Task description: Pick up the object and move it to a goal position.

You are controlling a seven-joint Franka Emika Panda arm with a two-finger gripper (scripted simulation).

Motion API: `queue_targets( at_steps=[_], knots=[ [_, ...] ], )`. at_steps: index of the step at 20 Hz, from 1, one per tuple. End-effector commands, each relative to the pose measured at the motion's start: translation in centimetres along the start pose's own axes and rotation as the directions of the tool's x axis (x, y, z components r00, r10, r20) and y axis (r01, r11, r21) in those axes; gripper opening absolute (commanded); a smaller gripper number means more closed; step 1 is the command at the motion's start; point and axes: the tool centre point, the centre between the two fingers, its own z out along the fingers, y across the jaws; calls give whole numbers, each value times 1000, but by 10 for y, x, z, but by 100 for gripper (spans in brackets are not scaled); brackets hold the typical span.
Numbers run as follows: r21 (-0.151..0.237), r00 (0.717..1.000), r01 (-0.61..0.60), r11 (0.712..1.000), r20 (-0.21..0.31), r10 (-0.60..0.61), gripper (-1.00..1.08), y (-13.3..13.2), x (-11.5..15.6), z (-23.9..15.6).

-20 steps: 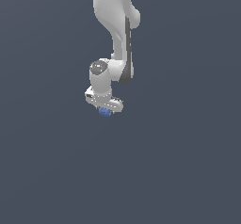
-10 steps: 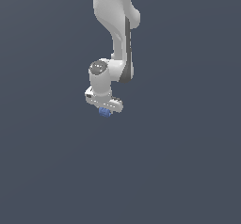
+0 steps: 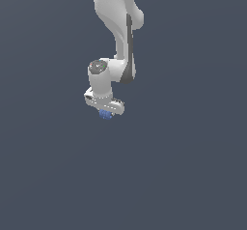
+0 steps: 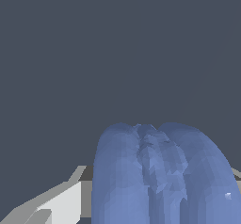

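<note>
The object (image 3: 105,115) is a tiny blue, lumpy, ridged piece. In the exterior view it sits right under the white hand of my gripper (image 3: 106,113), which hangs from the white arm above. In the wrist view the object (image 4: 160,176) fills the near field as two blue lobes with a ridged groove between them. A white finger (image 4: 52,204) shows pressed beside it. The gripper is shut on the object. The fingertips themselves are hidden behind the object in both views.
A plain dark grey-blue surface (image 3: 183,176) fills everything around the arm. No other objects, containers or edges show. No goal marker shows in either view.
</note>
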Motion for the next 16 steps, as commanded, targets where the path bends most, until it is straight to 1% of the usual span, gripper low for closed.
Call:
queue_targets(
  at_steps=[1,7,16],
  knots=[
    [0,1000,0,1000,-1,0,-100,4,6,-10],
    [0,1000,-1,1000,0,1,-100,21,26,-47],
    [-1,1000,0,1000,0,0,-100,53,69,-122]
  ],
)
